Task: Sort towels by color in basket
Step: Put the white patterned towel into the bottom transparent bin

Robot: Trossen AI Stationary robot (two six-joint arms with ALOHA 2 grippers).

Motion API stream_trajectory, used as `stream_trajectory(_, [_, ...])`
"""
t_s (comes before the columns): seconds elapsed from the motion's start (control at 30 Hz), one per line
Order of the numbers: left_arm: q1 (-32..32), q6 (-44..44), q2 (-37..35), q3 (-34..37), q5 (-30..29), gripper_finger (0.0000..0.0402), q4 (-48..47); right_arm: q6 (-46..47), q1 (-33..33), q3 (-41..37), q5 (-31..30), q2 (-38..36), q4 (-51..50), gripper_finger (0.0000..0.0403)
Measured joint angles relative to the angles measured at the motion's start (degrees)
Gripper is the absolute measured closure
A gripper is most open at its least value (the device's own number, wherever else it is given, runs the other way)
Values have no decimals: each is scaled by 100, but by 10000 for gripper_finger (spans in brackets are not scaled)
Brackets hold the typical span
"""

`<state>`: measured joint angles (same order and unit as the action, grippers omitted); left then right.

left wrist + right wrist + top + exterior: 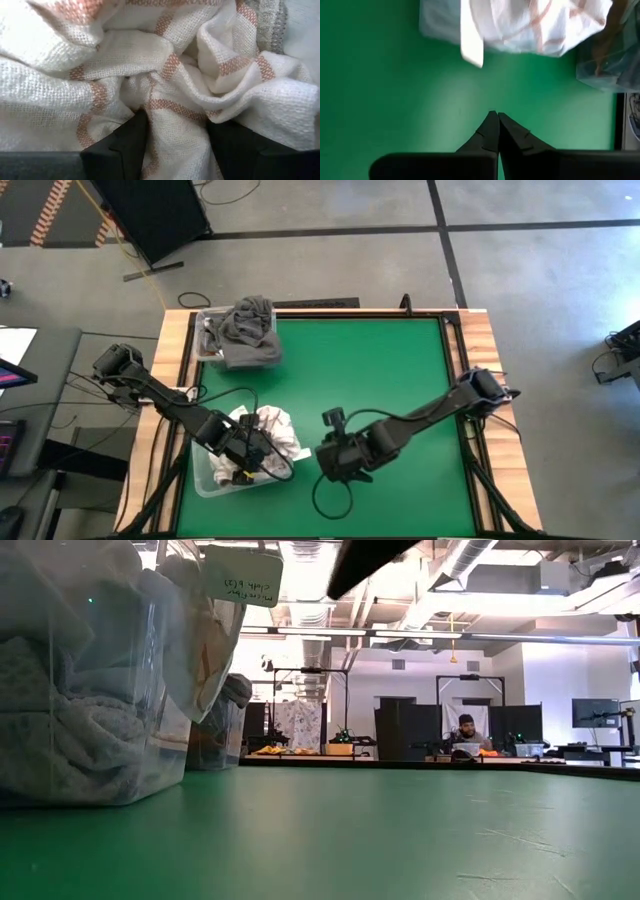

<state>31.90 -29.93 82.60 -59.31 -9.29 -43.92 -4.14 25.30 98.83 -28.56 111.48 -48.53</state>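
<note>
Below, at seven o'clock on the green table (380, 370), the left gripper (172, 137) pinched a cream towel (165, 75) with rust stripes in the near clear bin (205, 480). The right gripper (496, 131), fingers closed on nothing, hovered just beside it; grey towels (250, 330) filled the eleven o'clock bin.

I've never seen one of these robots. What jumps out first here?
The left pincer is buried in white towels with rust stripes, heaped in a clear bin at the green mat's near left. Grey towels overflow a second bin at the far left, and the right pincer hangs shut over bare mat.
</note>
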Motion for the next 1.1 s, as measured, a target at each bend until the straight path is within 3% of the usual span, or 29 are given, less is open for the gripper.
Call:
stream_trajectory(0.2, [0,-13,-1,0,-7,202,7,-472,-40,-311,403,-289,-217,374])
stream_trajectory(0.37, [0,-20,-1,0,-14,202,9,-967,-469,-1469,1838,-1023,551,373])
stream_trajectory(0.43, [0,-17,-1,0,-16,202,12,-1048,-697,-2125,2313,-1443,1318,373])
stream_trajectory(0.53, [0,-15,-1,0,-18,202,16,-978,-1019,-3221,2940,-1961,3319,372])
stream_trajectory(0.7, [0,-15,-1,-2,-18,202,16,-877,-1244,-4635,3480,-2093,6196,359])
stream_trajectory(0.9, [-2,-8,-1,-4,-24,202,28,-951,-1110,-4995,3519,-1561,7897,278])
stream_trajectory(1.1, [-15,9,-1,-4,-55,202,83,-922,-1105,-4841,3472,-948,8614,164])
